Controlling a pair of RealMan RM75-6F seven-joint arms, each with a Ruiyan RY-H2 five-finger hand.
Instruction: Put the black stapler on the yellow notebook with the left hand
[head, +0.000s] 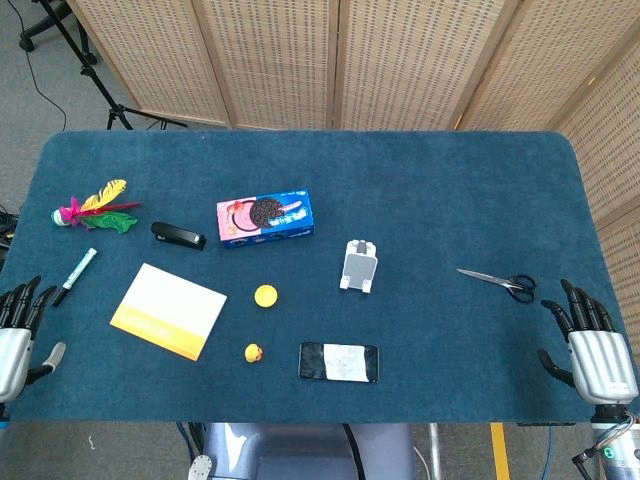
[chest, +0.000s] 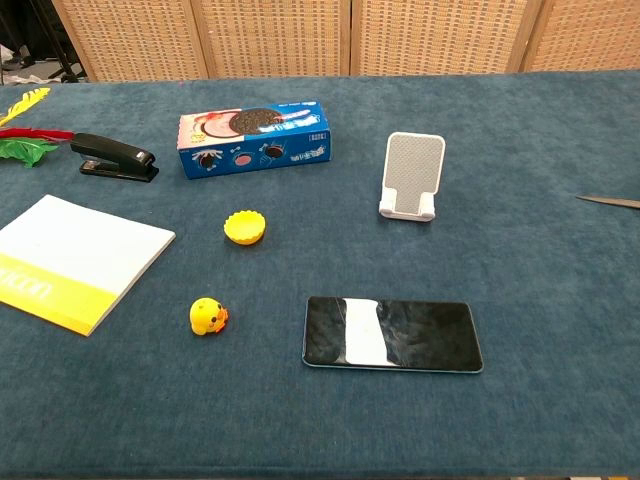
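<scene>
The black stapler (head: 178, 236) lies on the blue table left of centre, also seen in the chest view as the stapler (chest: 114, 158). The yellow notebook (head: 168, 310) lies flat in front of it, white with a yellow band, shown in the chest view as the notebook (chest: 70, 262). My left hand (head: 18, 330) hovers above the table's near left edge, fingers apart and empty, well left of the notebook. My right hand (head: 592, 345) hovers above the near right corner, fingers apart, holding nothing. Neither hand shows in the chest view.
A cookie box (head: 265, 219) sits right of the stapler. A feather toy (head: 92, 209) and a marker (head: 75, 275) lie at the left. A yellow cap (head: 265, 295), a small duck (head: 254, 352), a phone (head: 339, 362), a phone stand (head: 359, 267) and scissors (head: 500, 281) are spread over the middle and right.
</scene>
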